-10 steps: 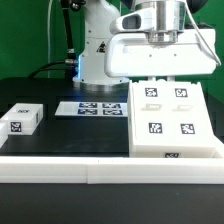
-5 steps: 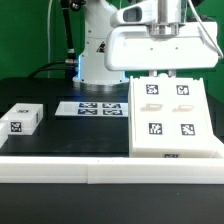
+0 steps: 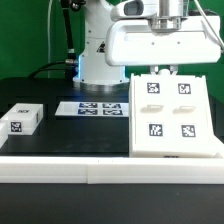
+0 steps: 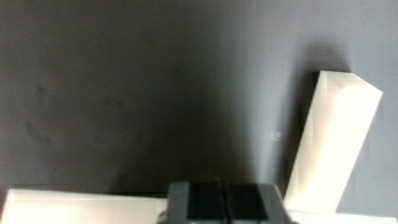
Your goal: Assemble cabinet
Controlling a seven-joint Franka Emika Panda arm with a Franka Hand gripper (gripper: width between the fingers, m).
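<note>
Because the cabinet (image 3: 175,115) is a hollow box of hard white plastic, I judge it light, stiff and rather slick, likelier to skid on the tabletop (image 3: 70,135) than to bend. Its body is too wide for me, so a wall's edge, pinched across its thickness, looks the best hold. In the exterior view it lies toward the tabletop's three o'clock side, tagged panels tilted up toward the camera. My pincer (image 3: 163,68) hangs at the cabinet's twelve o'clock edge, just above it or touching; I cannot tell which. The fingers look clenched on nothing, though the wrist view is dim.
</note>
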